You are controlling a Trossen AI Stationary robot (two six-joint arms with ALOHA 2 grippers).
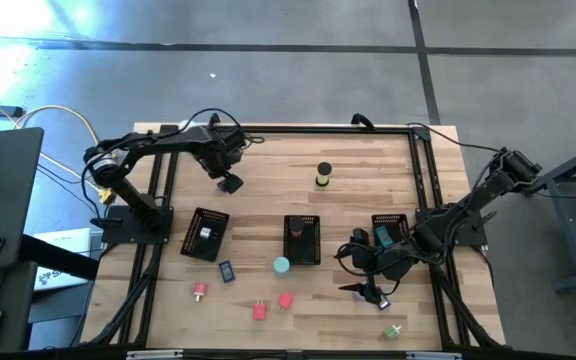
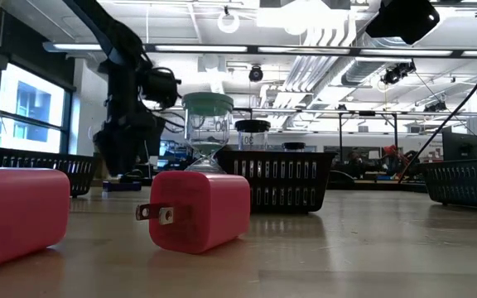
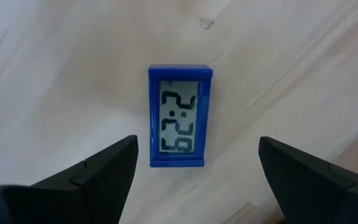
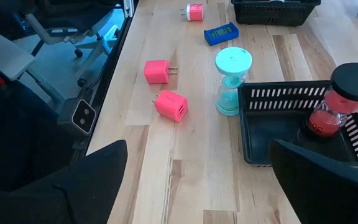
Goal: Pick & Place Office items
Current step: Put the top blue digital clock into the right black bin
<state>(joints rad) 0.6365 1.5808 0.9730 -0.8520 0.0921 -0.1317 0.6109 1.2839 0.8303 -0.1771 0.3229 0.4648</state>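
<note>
**Three mesh trays in a row, left gripper low over the table**

Three black trays sat across the table's [image 1: 368,170] middle: the left tray [image 1: 205,236] held a white-and-black piece, the middle tray [image 1: 302,240] a red hourglass [image 4: 328,112], the right tray [image 1: 389,230] a blue piece. A teal hourglass [image 4: 232,81] stood just beside the middle tray. Pink plugs [image 4: 171,104] and a blue clock [image 3: 179,116] lay toward the near edge. The left gripper [image 3: 194,171] pointed down at another blue clock, jaws wide. The right gripper [image 4: 197,177] reached in from the right edge, jaws wide.

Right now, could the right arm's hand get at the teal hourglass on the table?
Probably yes. The right hand is open and faces the teal hourglass across bare wood. The black mesh tray stands close beside it, so one finger may have little room there.
</note>
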